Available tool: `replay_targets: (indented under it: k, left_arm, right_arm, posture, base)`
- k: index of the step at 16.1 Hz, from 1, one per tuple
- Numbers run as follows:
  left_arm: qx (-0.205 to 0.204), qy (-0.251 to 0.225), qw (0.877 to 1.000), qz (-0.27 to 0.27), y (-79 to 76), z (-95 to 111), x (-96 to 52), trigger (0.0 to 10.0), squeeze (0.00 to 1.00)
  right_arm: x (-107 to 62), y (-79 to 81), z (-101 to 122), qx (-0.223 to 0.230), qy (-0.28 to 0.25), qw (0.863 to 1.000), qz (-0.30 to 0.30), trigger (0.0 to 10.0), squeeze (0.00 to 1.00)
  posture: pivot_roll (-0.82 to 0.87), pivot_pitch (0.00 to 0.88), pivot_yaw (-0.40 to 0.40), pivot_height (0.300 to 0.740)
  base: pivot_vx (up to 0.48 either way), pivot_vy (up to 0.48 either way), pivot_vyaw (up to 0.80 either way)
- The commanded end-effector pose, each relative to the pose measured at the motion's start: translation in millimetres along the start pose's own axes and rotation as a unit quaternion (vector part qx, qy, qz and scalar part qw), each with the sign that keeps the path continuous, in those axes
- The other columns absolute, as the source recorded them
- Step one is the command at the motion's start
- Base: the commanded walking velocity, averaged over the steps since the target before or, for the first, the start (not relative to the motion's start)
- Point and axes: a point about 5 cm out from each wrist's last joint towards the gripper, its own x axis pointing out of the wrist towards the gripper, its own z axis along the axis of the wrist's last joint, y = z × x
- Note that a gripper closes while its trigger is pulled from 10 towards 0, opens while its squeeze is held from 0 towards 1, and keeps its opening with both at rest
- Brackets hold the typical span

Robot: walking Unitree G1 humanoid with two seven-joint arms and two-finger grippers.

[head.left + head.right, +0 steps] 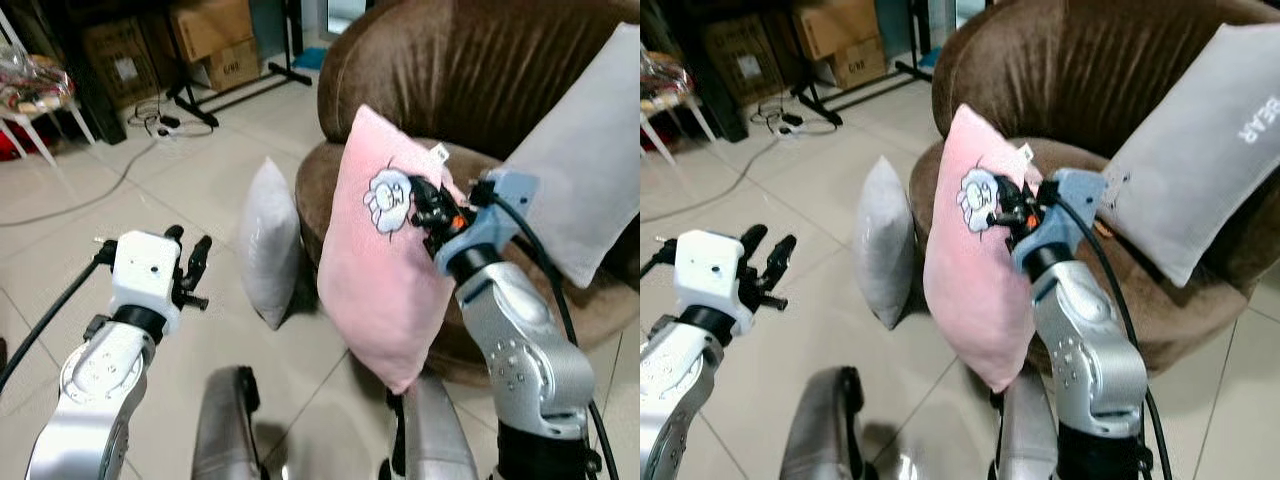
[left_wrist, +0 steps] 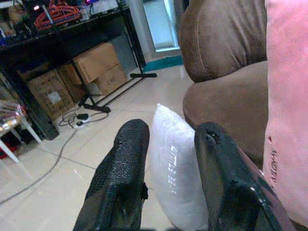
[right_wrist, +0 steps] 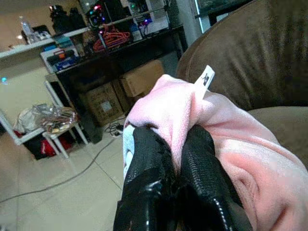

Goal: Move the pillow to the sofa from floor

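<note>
A pink pillow (image 1: 375,260) with a cartoon sheep print hangs upright in the air in front of the brown sofa (image 1: 470,70). My right gripper (image 1: 428,212) is shut on its upper edge, the fabric pinched between the black fingers (image 3: 144,178) near a white tag (image 3: 207,76). The pillow's lower corner hangs beside the seat's front edge, above the floor. A grey pillow (image 1: 270,240) stands on the tiles, leaning against the sofa base. My left gripper (image 1: 192,262) is open, held over the floor left of the grey pillow, holding nothing.
A large grey cushion (image 1: 590,150) leans on the sofa's right side. Cardboard boxes (image 1: 215,35), a black stand and cables (image 1: 150,120) lie at the back left. A white table leg (image 1: 30,130) is at the far left. Light tiled floor spreads to the left.
</note>
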Motion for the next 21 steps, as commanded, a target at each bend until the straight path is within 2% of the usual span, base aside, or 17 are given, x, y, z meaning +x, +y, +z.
replay_targets:
  k: [1, 3, 6, 7, 8, 9, 12, 14, 15, 18, 21]
  left_arm:
    - [0.015, 0.0, 1.0, 0.006, 2.6, -1, 1.6, 10.0, 0.0]
    - [0.022, -0.012, 1.0, 0.002, 0.2, 2, 6.2, 10.0, 0.0]
    - [0.017, -0.03, 0.999, -0.009, -2.9, 9, 13.5, 10.0, 0.0]
    - [0.021, -0.032, 0.999, -0.012, -0.5, 11, 18.4, 10.0, 0.0]
    - [0.015, -0.032, 0.999, -0.006, 0.7, 10, 21.0, 10.0, 0.0]
    - [0.016, -0.031, 0.999, -0.006, 0.2, 10, 21.8, 10.0, 0.0]
    - [0.021, -0.035, 0.999, -0.018, -5.6, 10, 24.5, 10.0, 0.0]
    - [0.031, -0.032, 0.999, -0.022, -6.5, 3, 33.6, 10.0, 0.0]
    - [0.031, -0.031, 0.999, -0.018, -5.7, 1, 35.9, 10.0, 0.0]
    - [0.023, -0.031, 0.999, -0.011, -9.7, 0, 29.8, 10.0, 0.0]
    - [0.02, -0.036, 0.999, -0.005, -12.5, -1, 30.7, 10.0, 0.0]
  right_arm:
    - [-0.5, 5.5, 6, -0.008, -0.021, 1.0, 0.001, 10.0, 0.0]
    - [1.1, 5.7, 6, -0.007, -0.024, 1.0, -0.012, 10.0, 0.0]
    - [5.6, 6.5, 31, 0.015, -0.079, 0.997, -0.017, 10.0, 0.0]
    - [7.1, -0.8, 55, 0.031, -0.119, 0.991, -0.043, 10.0, 0.0]
    - [7.5, -3.1, 59, 0.028, -0.124, 0.991, -0.045, 10.0, 0.0]
    - [7.3, -4.9, 57, 0.022, -0.122, 0.991, -0.046, 10.0, 0.0]
    - [3.3, -12.5, 34, -0.001, -0.084, 0.995, -0.059, 10.0, 0.0]
    - [-1.9, -18.6, 4, -0.009, -0.037, 0.996, -0.076, 10.0, 0.0]
    - [-3.4, -20.0, -3, -0.019, -0.023, 0.996, -0.079, 10.0, 0.0]
    - [-3.6, -26.6, -9, -0.04, -0.004, 0.995, -0.089, 10.0, 0.0]
    - [0.3, -27.7, -11, -0.055, 0.002, 0.995, -0.08, 10.0, 0.0]
  posture:
    - [-0.07, 0.0, 0.07, 0.565]
    - [-0.07, 0.0, 0.082, 0.58]
    - [-0.08, 0.0, 0.117, 0.605]
    - [-0.09, 0.0, 0.116, 0.62]
    - [-0.1, 0.0, 0.123, 0.63]
    - [-0.1, 0.0, 0.126, 0.635]
    - [-0.11, 0.0, 0.124, 0.66]
    - [-0.12, 0.0, 0.107, 0.68]
    - [-0.12, 0.0, 0.107, 0.69]
    - [-0.1, 0.0, 0.066, 0.72]
    - [-0.08, 0.0, 0.031, 0.74]
  base:
    - [0.0, 0.0, 0.0]
    - [0.0, 0.0, 0.0]
    - [0.0, 0.0, 0.0]
    - [0.0, 0.0, 0.0]
    - [0.0, 0.0, 0.0]
    - [0.0, 0.0, 0.0]
    - [0.0, 0.0, 0.0]
    - [0.0, 0.0, 0.0]
    - [0.0, 0.0, 0.0]
    - [0.0, 0.0, 0.0]
    - [0.0, 0.0, 0.0]
